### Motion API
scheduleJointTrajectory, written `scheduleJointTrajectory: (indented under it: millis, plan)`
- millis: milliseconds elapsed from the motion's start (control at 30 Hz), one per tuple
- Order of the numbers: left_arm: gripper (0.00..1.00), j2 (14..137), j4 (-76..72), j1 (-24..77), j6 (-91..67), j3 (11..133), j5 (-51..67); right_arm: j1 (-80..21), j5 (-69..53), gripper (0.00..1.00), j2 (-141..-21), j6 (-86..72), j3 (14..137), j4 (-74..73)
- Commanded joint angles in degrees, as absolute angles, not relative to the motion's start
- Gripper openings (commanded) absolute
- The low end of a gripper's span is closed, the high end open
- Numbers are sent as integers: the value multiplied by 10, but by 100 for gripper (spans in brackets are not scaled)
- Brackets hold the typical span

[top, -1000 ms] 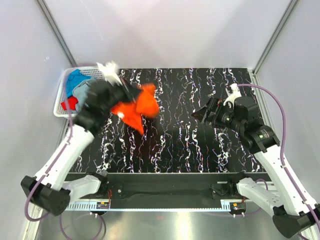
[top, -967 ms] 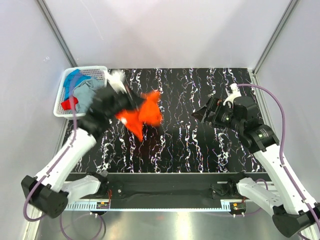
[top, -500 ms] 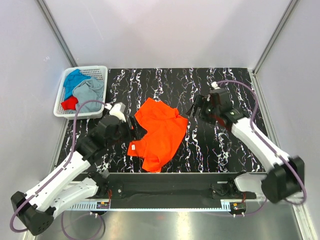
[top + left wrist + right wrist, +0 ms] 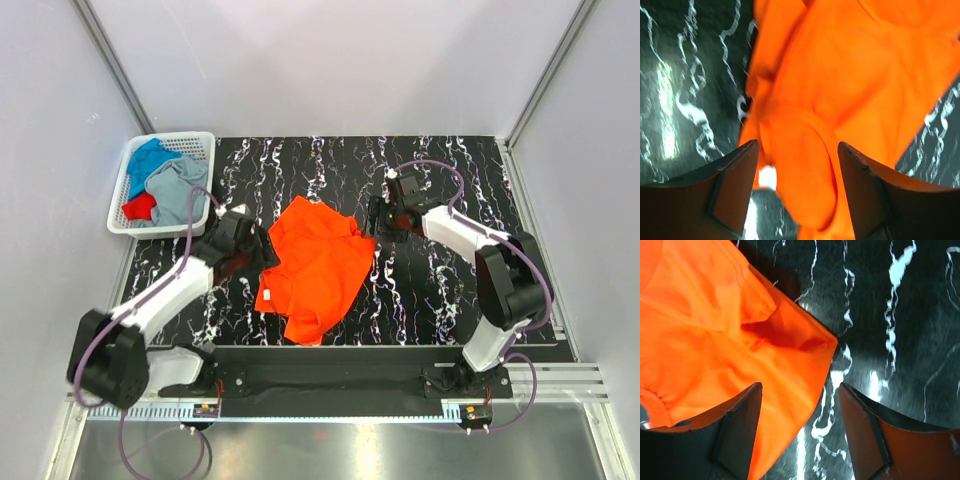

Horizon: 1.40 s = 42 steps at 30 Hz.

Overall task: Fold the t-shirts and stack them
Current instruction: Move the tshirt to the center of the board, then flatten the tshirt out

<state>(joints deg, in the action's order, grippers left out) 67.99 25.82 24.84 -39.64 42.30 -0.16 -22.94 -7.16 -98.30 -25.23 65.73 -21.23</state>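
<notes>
Top external. Shows an orange shirt (image 4: pixel 320 265) lying rumpled and unfolded on the black marbled table (image 4: pixel 440 290), about midway across and toward the near edge. Puts the left gripper (image 4: pixel 262 250) at the shirt's left edge and the right gripper (image 4: pixel 375 218) at its far right corner, both low over the cloth. Finds a white basket (image 4: pixel 118 200) at the far left corner, holding a blue shirt (image 4: pixel 150 158), a grey shirt (image 4: pixel 180 190) and a red shirt (image 4: pixel 140 207) bunched together.

Left wrist. Looks down past two dark fingers (image 4: pixel 735 185) onto orange cloth. Shows the left gripper (image 4: pixel 797 147) spread wide and clamping nothing, with a fold of the orange shirt (image 4: pixel 850 75) lying loose beneath the gap. Catches bare table (image 4: pixel 680 75) on the left.

Right wrist. Shows the right gripper (image 4: pixel 800 387) likewise spread, gripping nothing. Places the orange shirt (image 4: pixel 715 340) across the left of the view, its pointed corner just ahead of the gap, and bare table (image 4: pixel 890 315) on the right. Cannot tell whether the fingertips touch the cloth.
</notes>
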Motion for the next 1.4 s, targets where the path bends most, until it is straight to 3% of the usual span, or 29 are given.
scheduleJointTrajectory:
  millis: [0, 233, 400, 567, 967, 1367]
  plan:
    - [67, 736, 198, 226, -375, 481, 25, -231, -83, 70, -1004, -208, 665, -155]
    - [64, 838, 153, 221, -331, 566, 41, -232, -113, 69, -1036, -235, 684, -168]
    - [63, 967, 161, 221, -246, 718, 37, -231, -125, 65, -1031, -256, 671, -164]
    - [58, 1084, 176, 221, -123, 864, 113, -232, -131, 64, -997, -261, 655, -182]
    - [51, 1288, 226, 214, -69, 1069, 195, -231, -165, 63, -963, -273, 633, -184]
    - [50, 1342, 255, 213, -52, 1108, 218, -231, -156, 63, -928, -263, 624, -196]
